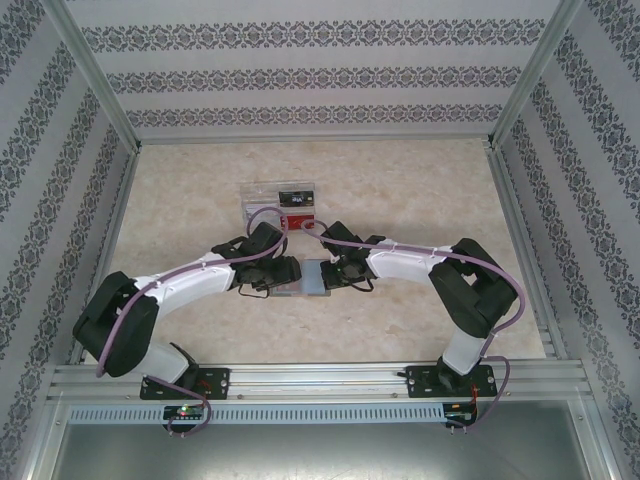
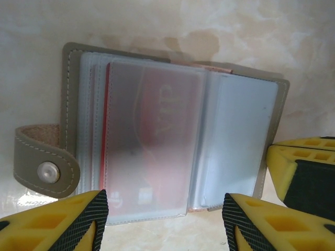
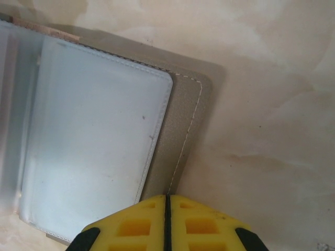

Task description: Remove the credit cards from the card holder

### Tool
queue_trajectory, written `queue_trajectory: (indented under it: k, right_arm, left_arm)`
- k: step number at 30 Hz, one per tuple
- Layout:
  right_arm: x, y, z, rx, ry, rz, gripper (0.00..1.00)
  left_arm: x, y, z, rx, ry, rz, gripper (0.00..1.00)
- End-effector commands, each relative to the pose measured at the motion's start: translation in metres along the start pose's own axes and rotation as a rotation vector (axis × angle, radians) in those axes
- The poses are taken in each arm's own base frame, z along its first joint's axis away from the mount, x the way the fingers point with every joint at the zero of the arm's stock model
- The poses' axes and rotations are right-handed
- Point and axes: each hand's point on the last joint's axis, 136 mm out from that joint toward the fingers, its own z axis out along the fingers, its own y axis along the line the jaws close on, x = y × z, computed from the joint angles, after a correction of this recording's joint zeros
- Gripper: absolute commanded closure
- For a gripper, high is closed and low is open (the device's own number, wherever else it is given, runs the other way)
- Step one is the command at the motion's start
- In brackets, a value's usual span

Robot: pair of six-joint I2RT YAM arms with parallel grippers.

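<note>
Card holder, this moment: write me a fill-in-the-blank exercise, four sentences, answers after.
The card holder lies ___ on the table, plastic sleeves showing.
The credit card behind the frosted sleeve is ___.
The right gripper, at the holder's edge, is ___.
The left gripper, a finger to each side of the sleeves, is ___.
Missing words: open; red; shut; open.

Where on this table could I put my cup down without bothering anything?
Bare table lies left of the clear tray, right of it toward the side wall, and behind it. Crowded: the middle, where the left gripper and right gripper meet at the card holder.
</note>
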Motion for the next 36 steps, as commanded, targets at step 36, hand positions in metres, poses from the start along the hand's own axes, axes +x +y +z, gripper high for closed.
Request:
queue_trajectory:
  k: [36]
  right_arm:
    - [0.014,-0.006,0.015,0.007,0.061,0.015,1.00]
  left_arm:
    - [0.005,-0.034,0.010,0.180,0.030,0.046,0.32]
